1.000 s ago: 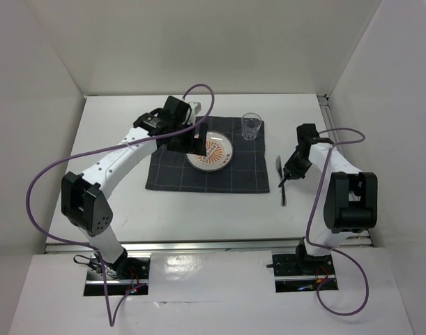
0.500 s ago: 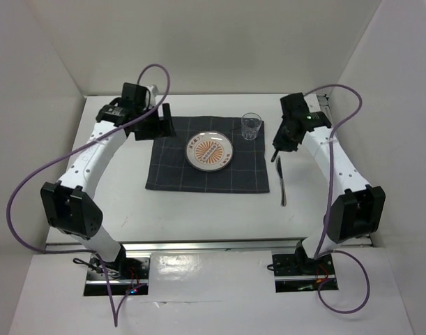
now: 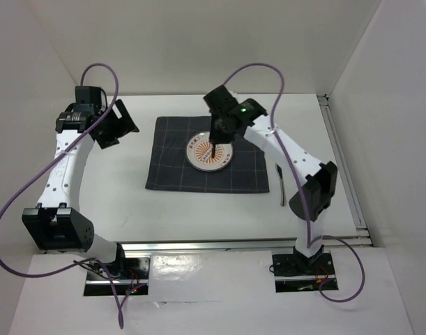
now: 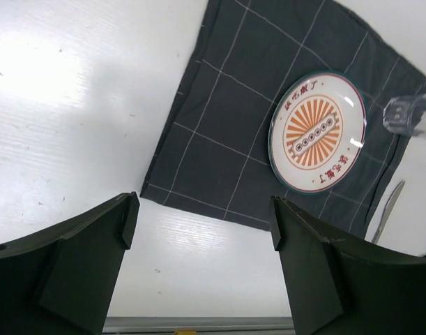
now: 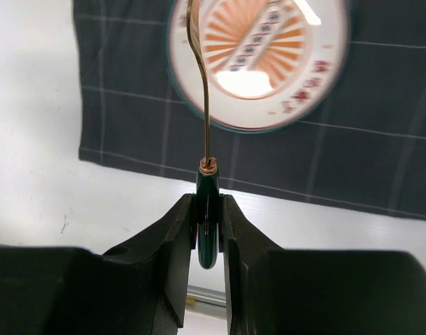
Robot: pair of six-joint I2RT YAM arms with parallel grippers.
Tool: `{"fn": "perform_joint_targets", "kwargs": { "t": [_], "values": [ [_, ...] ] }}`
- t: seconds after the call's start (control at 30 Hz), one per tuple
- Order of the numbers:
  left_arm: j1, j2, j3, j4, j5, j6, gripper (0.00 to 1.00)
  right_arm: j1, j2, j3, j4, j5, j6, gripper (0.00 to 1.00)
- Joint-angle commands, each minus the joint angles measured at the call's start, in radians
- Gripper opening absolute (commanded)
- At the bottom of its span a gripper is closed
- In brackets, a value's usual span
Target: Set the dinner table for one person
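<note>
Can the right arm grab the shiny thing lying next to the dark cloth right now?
Probably not yet. The right fingers are shut on a green-handled utensil above the plate, so they have no room for the silver utensil on the dinner table.

White dinner table (image 4: 73,91); dark checked mat (image 4: 226,153) bearing one orange-sunburst plate (image 4: 317,132); clear glass (image 4: 404,115) at mat's corner; metal utensil (image 4: 385,213) beside mat; left gripper (image 4: 204,209) fingers wide apart.
</note>
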Motion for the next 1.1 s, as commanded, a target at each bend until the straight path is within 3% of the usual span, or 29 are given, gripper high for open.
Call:
{"fn": "perform_joint_targets", "kwargs": {
  "t": [0.0,0.33,0.53,1.07],
  "values": [
    [0.015,-0.084,-0.032,-0.019,-0.023,-0.072,0.94,0.059,0.099,0.095,0.056,-0.053,0.022,0.00],
    [0.024,-0.176,-0.108,-0.019,0.009,-0.104,0.94,0.090,0.474,0.397,0.215,-0.251,-0.052,0.00],
    [0.024,-0.212,-0.167,0.011,0.109,-0.089,0.94,0.079,0.609,0.432,0.369,-0.311,-0.052,0.00],
    [-0.007,-0.212,-0.161,-0.018,0.054,-0.034,0.94,0.047,0.742,0.435,0.479,-0.334,-0.008,0.00]
  ]
}}
